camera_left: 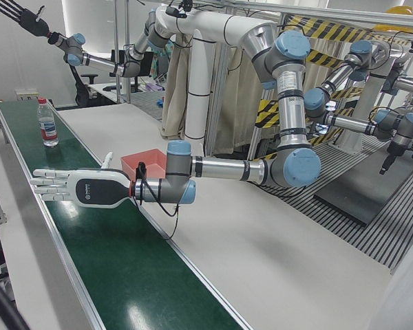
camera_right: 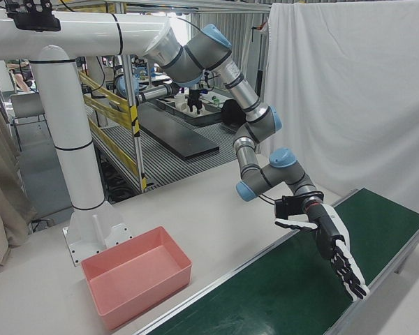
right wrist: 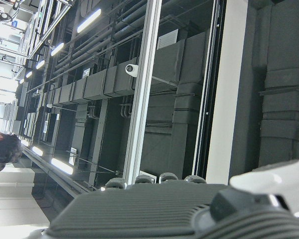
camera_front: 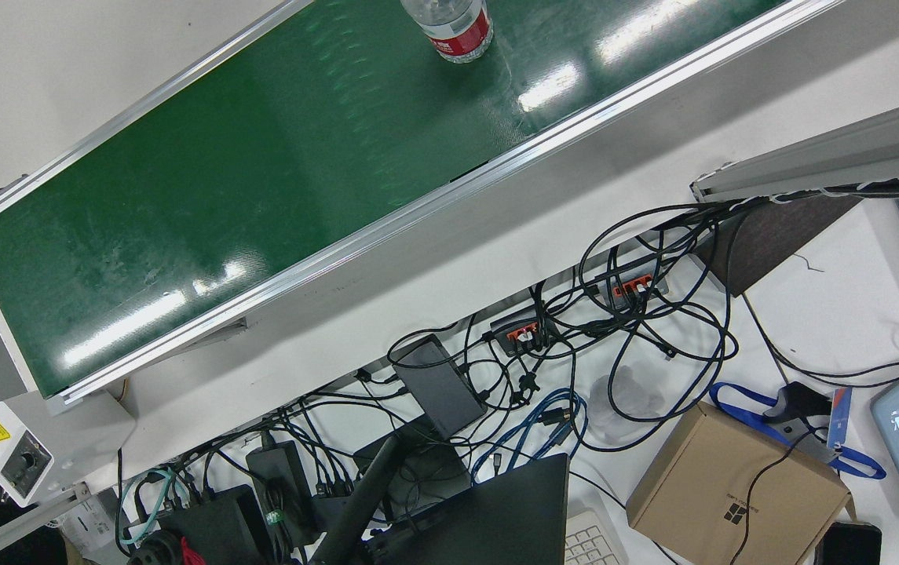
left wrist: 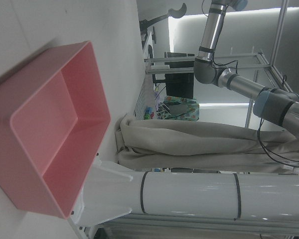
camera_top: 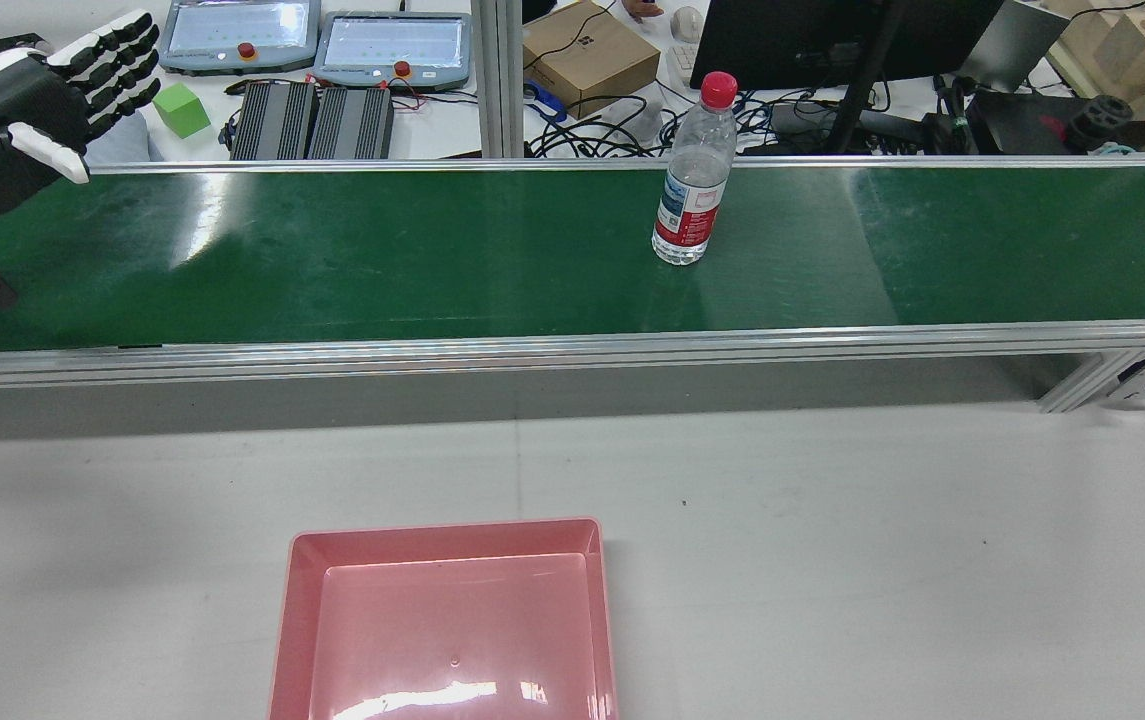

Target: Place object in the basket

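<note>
A clear water bottle (camera_top: 692,190) with a red cap and red label stands upright on the green conveyor belt (camera_top: 382,260); it also shows in the front view (camera_front: 455,27) and the left-front view (camera_left: 47,124). The pink basket (camera_top: 447,528) sits empty on the white table in front of the belt, also seen in the right-front view (camera_right: 146,289) and the left hand view (left wrist: 20,164). My left hand (camera_top: 22,90) is open, fingers straight, above the belt's left end, far from the bottle. My right hand (camera_left: 17,15) is raised high, fingers spread, holding nothing.
Beyond the belt lie two teach pendants (camera_top: 392,45), a green cube (camera_top: 181,109), a cardboard box (camera_top: 587,55), a monitor and tangled cables (camera_front: 622,337). The white table (camera_top: 832,520) stretches between belt and basket.
</note>
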